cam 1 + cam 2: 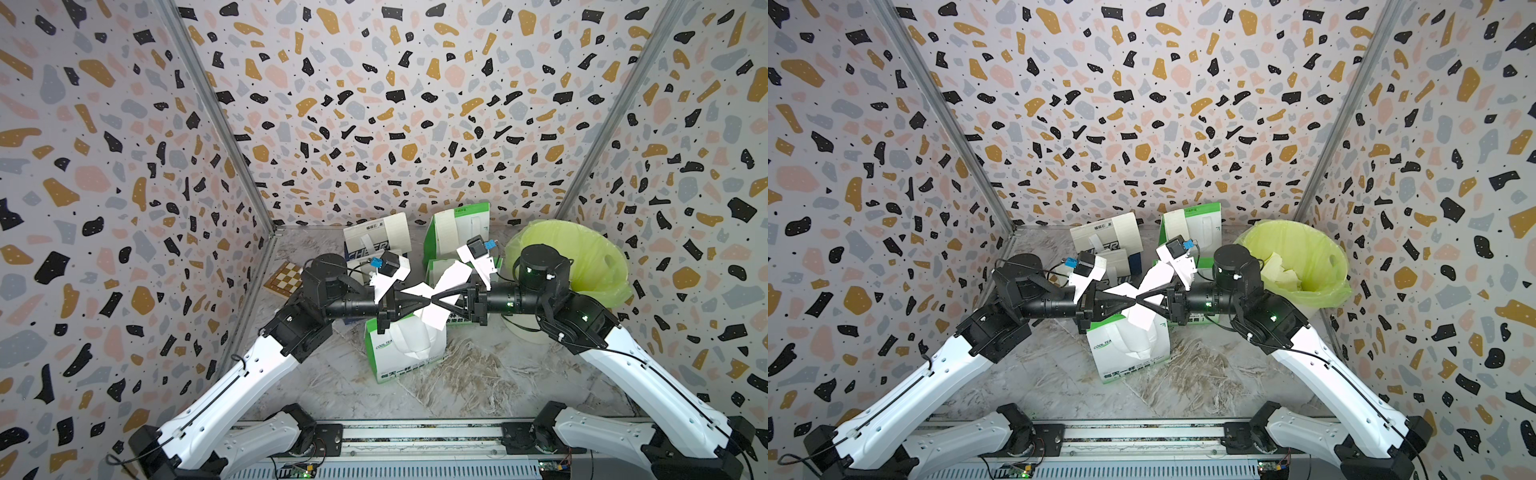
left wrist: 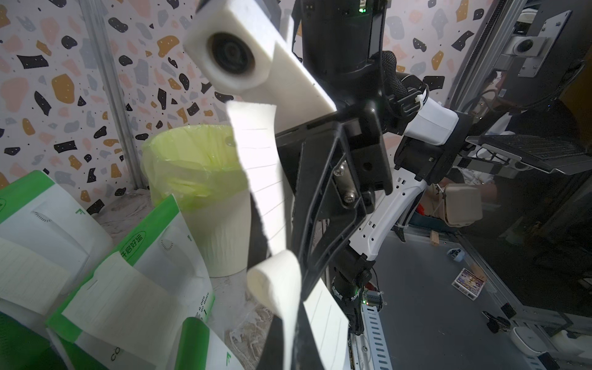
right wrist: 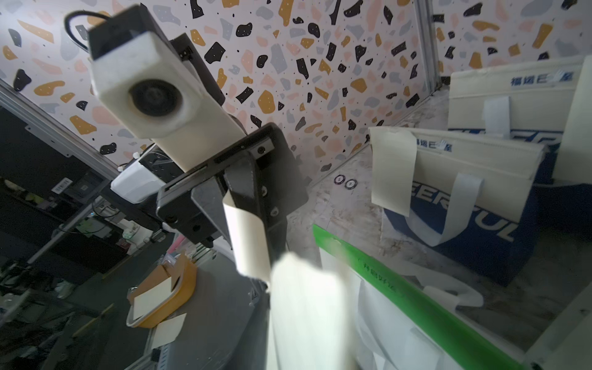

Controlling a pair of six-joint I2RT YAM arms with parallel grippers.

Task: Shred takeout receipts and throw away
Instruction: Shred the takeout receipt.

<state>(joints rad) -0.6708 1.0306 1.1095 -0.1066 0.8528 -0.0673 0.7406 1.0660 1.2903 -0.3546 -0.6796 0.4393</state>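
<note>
Finding: the left hand (image 1: pixel 428 300) and right hand (image 1: pixel 437 298) meet tip to tip in mid-air above the front bag (image 1: pixel 395 357), clear of the worktop (image 1: pixel 478 374).

Receipt (image 1: pixel 455 274): it hangs at the meeting point of the two hands. Its long axis runs far-to-near, across the line of the two forearms, so one end rises beyond the tips and the other droops toward the bag.

Left hand: jaws together, clamped on the receipt; the left wrist view shows paper curling out from between them.

Right hand: tips lie against the same slip, but I cannot tell whether it grips.

Judgement: a tear depends on both hands pinching side by side at one edge and parting along the forearm line. The right grip should be confirmed first.

Bin (image 1: pixel 590 249): it stands right of the hands, so the right arm is nearer. Pieces (image 1: pixel 1281 270) lie inside.
</note>
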